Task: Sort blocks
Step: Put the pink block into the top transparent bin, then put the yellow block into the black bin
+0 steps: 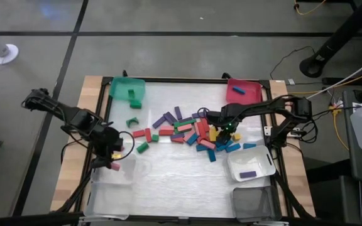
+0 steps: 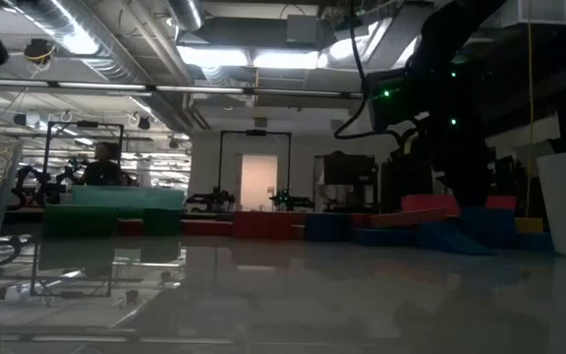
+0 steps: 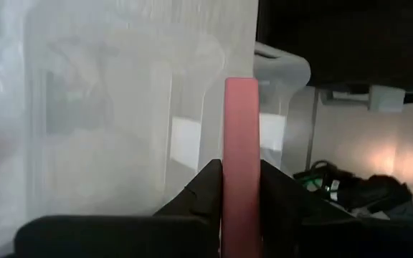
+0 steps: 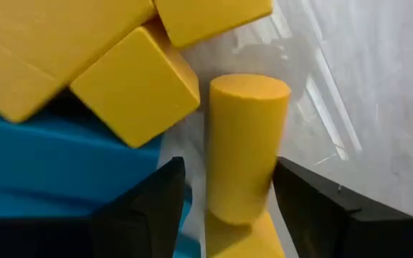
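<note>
Right wrist view is showing a yellow cylinder [image 4: 246, 147] standing upright between the spread fingers of the right gripper [image 4: 224, 208], which is not yet clamping it. The cylinder is sitting in the pile of blocks [image 1: 193, 132] at the table's centre, beside square-edged yellow blocks [image 4: 131, 86] and a blue block [image 4: 56, 161]. It looks rigid, light and smooth, so the round sides may be slipping under a weak pinch; gripping at mid-height across the diameter is probably the safest hold. At nine o'clock of the pile, the left gripper [image 1: 113, 150] is clenching a pink bar [image 3: 241, 158] across its narrow faces. It is hanging over a clear bin [image 1: 113, 179] at the table's seven o'clock corner. A green bin [image 1: 121, 85] is lying at eleven o'clock, a red bin [image 1: 251, 85] at one o'clock, and a white bin [image 1: 259, 160] at four o'clock.
</note>
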Action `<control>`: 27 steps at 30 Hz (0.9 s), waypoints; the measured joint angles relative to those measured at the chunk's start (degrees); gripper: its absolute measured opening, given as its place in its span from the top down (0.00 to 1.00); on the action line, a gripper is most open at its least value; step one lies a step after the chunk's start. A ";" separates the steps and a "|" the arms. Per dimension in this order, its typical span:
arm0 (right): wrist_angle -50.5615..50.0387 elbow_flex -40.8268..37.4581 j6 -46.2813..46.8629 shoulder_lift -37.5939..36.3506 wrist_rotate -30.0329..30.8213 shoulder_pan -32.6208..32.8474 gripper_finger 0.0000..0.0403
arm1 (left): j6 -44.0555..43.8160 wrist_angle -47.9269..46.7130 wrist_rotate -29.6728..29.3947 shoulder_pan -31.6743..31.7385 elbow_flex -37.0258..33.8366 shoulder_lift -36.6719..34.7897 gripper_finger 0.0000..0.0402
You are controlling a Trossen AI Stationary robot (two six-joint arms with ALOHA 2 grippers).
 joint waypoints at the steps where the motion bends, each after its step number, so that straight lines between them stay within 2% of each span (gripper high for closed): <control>1: 0.50 -0.50 0.04 0.00 -0.01 0.00 0.48 | -1.72 -0.23 -0.08 -0.46 -0.44 0.02 0.87; 4: 1.77 -1.77 0.07 0.00 -0.07 0.00 0.48 | -6.95 -0.54 -0.66 -1.51 -1.71 0.08 0.85; 8: 2.26 -2.54 0.09 -0.02 -0.12 0.00 0.48 | -10.98 -0.44 -1.29 -2.03 -3.78 0.19 0.77; 16: 2.92 -2.63 0.06 -0.02 -0.20 0.00 0.48 | -8.75 -0.22 -1.33 -2.09 -5.07 1.04 0.60; 19: 3.53 -2.67 -0.19 -0.02 -0.26 0.02 0.52 | -6.55 -0.26 -1.33 -2.09 -5.07 1.04 0.59; 24: 3.83 -2.66 -1.01 -0.03 -0.57 0.02 0.67 | -6.14 -0.26 -1.86 -2.08 -5.07 1.04 0.59; 27: 3.67 -2.54 -0.98 -0.04 -1.29 0.02 0.68 | -5.05 -0.26 -2.38 -2.07 -5.07 1.04 0.61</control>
